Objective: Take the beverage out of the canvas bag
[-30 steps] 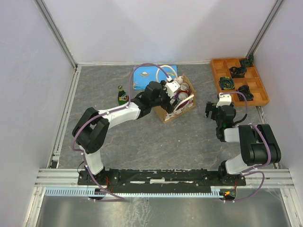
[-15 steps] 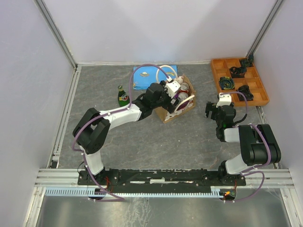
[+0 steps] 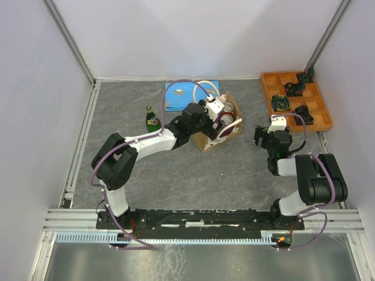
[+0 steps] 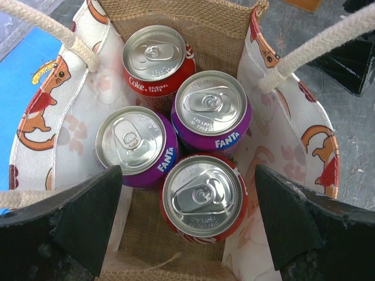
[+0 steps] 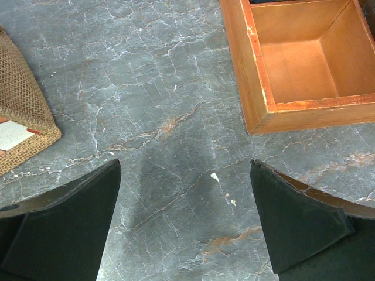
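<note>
The canvas bag (image 3: 212, 139) stands mid-table, behind centre. Looking down into it in the left wrist view, the canvas bag (image 4: 281, 129) holds several upright beverage cans: a red Coke can (image 4: 155, 58) at the far end, two purple Fanta cans (image 4: 211, 108) (image 4: 135, 146) and a nearer red can (image 4: 202, 196). My left gripper (image 4: 188, 175) hangs open over the bag's mouth, one finger on each side of the nearer red can, touching nothing. It sits over the bag in the top view too, left gripper (image 3: 220, 114). My right gripper (image 5: 184, 167) is open above bare table, right of the bag.
A green bottle (image 3: 152, 119) stands left of the bag. Behind it lies a flat blue picture book (image 3: 179, 93). An orange compartment tray (image 3: 296, 99) with dark items sits at the back right, its near corner (image 5: 258, 88) just ahead of my right gripper. White rope handles (image 4: 316, 35) arch over the bag.
My left arm has shifted slightly toward the bag, gripper still wide. The right arm has not moved.
</note>
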Available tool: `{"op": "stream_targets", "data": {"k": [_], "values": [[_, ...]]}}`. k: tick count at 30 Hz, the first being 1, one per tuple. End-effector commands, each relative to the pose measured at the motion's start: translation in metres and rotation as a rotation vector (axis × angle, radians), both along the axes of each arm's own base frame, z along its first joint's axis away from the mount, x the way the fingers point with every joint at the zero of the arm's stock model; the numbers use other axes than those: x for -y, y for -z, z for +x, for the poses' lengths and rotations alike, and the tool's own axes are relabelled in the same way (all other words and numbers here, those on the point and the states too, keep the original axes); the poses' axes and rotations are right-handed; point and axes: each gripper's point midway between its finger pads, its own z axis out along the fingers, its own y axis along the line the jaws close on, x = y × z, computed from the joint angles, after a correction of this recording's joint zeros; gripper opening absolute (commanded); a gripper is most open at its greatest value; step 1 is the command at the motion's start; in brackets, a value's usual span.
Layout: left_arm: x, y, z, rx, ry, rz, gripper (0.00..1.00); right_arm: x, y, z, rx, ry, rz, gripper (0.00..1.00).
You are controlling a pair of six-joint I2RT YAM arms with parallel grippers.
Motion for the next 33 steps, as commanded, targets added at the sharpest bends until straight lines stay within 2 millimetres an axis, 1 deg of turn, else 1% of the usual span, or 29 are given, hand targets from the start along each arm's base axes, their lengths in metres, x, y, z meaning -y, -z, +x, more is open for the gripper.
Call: {"op": "stream_targets", "data": {"k": [1, 20, 27, 33], "values": [[0.006, 0.023, -0.007, -0.064, -0.002, 0.032, 1.0, 0.0, -0.019, 0.012, 0.068, -0.006, -0.001, 0.99], [0.009, 0.033, -0.002, -0.086, -0.009, 0.062, 0.99, -0.001, -0.019, 0.012, 0.067, -0.007, -0.001, 0.99], [0.01, 0.037, -0.003, -0.094, -0.001, 0.069, 0.99, 0.0, -0.019, 0.012, 0.067, -0.006, -0.001, 0.99], [0.013, 0.031, -0.001, -0.093, 0.004, 0.058, 0.99, 0.0, -0.019, 0.012, 0.067, -0.007, -0.001, 0.99]]}}
